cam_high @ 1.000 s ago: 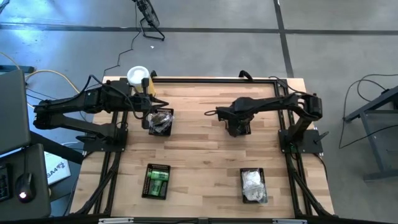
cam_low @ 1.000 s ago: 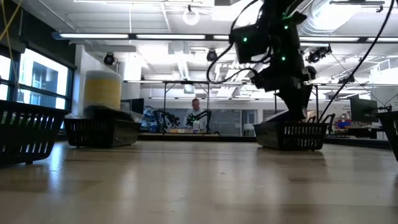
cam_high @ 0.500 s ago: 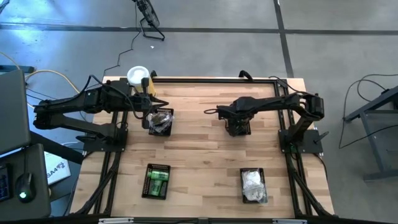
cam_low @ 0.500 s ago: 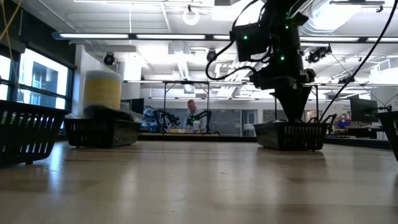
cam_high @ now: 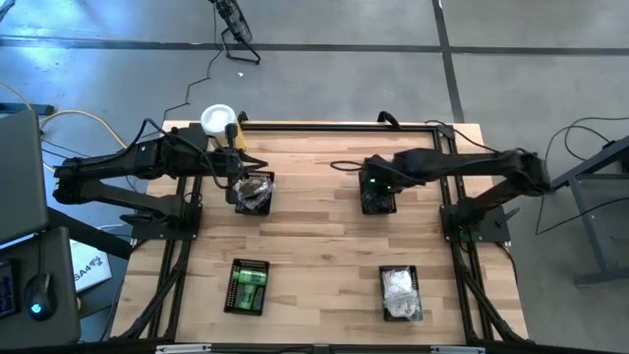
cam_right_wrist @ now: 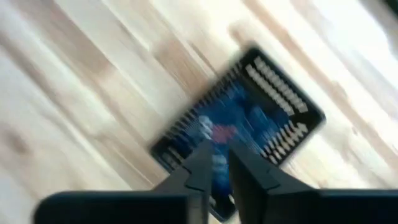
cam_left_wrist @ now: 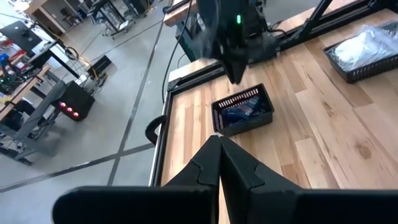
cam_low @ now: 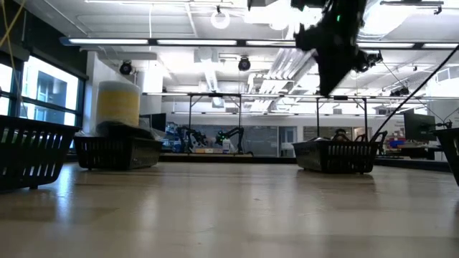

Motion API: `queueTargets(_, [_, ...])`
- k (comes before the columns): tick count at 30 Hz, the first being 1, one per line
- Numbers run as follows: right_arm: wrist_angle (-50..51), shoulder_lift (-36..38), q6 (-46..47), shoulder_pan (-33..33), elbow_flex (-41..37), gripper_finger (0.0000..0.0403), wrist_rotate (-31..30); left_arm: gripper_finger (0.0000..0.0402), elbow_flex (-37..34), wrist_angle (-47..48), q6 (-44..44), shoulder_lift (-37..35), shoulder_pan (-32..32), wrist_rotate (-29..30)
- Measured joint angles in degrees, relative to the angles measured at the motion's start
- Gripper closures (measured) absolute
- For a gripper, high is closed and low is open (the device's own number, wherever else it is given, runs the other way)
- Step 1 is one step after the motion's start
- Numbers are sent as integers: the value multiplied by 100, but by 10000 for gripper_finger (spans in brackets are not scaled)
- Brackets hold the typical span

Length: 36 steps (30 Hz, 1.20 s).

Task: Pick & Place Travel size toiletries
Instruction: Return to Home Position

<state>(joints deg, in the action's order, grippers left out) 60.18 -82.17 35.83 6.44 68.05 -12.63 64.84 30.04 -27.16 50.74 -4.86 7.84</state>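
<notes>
Lifted since a second ago, the right gripper (cam_right_wrist: 219, 155) now hangs above the far-right black mesh basket (cam_left_wrist: 249, 127), its jaws barely parted, holding nothing. Leftmost, the left gripper (cam_left_wrist: 217, 142) waits closed tight and empty over the far-left black mesh basket (cam_high: 271, 197). Rightward, dark blue tubes (cam_left_wrist: 239, 112) lie inside the far-right basket, so placing looks finished; only homing remains.

Right gripper (cam_low: 331, 89) high, left gripper (cam_left_wrist: 219, 138) closed.
</notes>
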Motion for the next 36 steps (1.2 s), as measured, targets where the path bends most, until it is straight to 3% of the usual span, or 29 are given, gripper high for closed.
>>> queueTargets(4, [-738, 560, -140, -289, 0, 394, -253, 401, 0, -52, 0, 57, 0, -2])
queueTargets(14, [-3112, 1049, -1116, -644, 2, 400, -170, 401, 0, -39, 2, 126, 0, -4])
queueTargets(20, [-3710, 1045, -1610, -691, 4, 400, 230, 401, 0, -26, 5, 134, 0, -12])
queueTargets(27, [-4286, 1045, -1737, -683, 4, 401, 200, 401, 0, 59, 26, 134, 0, -24])
queueTargets(33, [-4377, 1045, -1968, -684, 4, 401, -799, 401, 0, 58, 82, 134, 0, -29])
queueTargets(36, [-4310, 1045, -1965, -676, 4, 401, -919, 401, 0, 62, 44, 134, 0, -31])
